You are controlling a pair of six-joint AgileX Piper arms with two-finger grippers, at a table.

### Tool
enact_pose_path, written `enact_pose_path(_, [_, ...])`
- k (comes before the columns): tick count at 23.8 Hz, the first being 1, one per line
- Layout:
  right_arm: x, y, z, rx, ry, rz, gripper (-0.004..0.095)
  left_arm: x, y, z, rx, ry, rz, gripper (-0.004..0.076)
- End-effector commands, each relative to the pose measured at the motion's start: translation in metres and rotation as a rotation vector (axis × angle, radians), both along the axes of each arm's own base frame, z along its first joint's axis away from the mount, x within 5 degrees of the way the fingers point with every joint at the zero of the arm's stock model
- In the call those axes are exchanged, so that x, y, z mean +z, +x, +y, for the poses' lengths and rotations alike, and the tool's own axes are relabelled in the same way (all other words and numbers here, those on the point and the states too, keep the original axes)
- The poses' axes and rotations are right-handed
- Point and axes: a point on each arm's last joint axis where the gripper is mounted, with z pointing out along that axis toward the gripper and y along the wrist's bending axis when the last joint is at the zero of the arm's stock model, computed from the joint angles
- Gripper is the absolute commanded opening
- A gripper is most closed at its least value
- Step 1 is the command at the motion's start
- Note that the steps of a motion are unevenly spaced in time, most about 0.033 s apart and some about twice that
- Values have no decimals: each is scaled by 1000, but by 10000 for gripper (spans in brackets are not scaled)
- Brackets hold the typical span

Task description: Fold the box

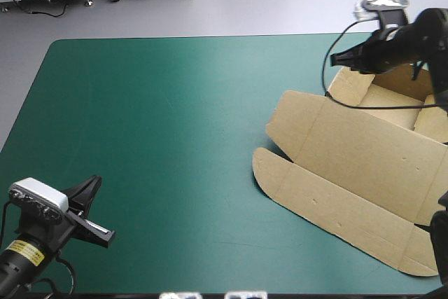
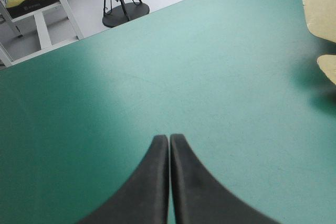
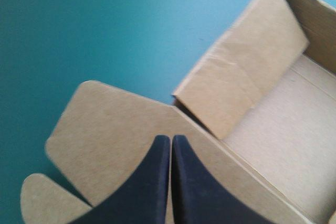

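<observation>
1. Left gripper [image 1: 95,182] is the closest thing, lower left of the high view. Its fingers are pressed together into one point with nothing between them.
2. From its own wrist cam, the left gripper [image 2: 169,137] hangs over bare teal-green bench [image 2: 157,77]. Only two pale edges of the box [image 2: 321,3] show, well ahead and off to one side.
3. In the high view the box [image 1: 350,152] takes up the right side, from the upper right down toward the lower right corner. The whole left half of the bench [image 1: 175,138] has nothing on it but that left gripper.
4. It's half done. The tray end at upper right has walls standing, and the lid part lies flat with its rounded tabs pointing toward the middle of the frame.
5. Right gripper [image 1: 336,59] is upper right, over the tray's corner. Fingers are together and it's holding nothing. It isn't touching the board.
6. On the right wrist cam, the right gripper [image 3: 171,139] tips sit over the flat panel just beside the tray wall. Ahead of them a flap [image 3: 241,61] leans inward over the tray floor.
</observation>
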Motion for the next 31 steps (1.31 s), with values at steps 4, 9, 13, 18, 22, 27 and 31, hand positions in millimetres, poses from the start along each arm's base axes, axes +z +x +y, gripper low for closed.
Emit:
enact_pose_path(4, [46, -65, 74, 201, -76, -224, -4, -4, -13, 5, 2, -65, -65, -6])
enact_pose_path(9, [23, -103, 106, 318, 2, -278, -4, -14, -22, 9, 0, -89, -76, -6])
enact_pose_path(13, [-15, -132, 114, 383, 54, -316, -4, -13, -26, 11, -1, -100, -100, -6])
enact_pose_path(18, [-82, -176, 98, 445, 109, -401, -2, -13, -26, 10, -4, -107, -96, -6])
enact_pose_path(22, [-119, -202, 76, 448, 115, -431, -2, -13, -26, 10, -6, -113, -92, -6])
enact_pose_path(27, [-157, -220, 60, 450, 106, -410, -2, -15, -27, 7, -28, -167, -62, -6])
enact_pose_path(31, [-157, -220, 61, 468, 94, -442, -6, -35, -22, 3, -32, -155, -5, -6])
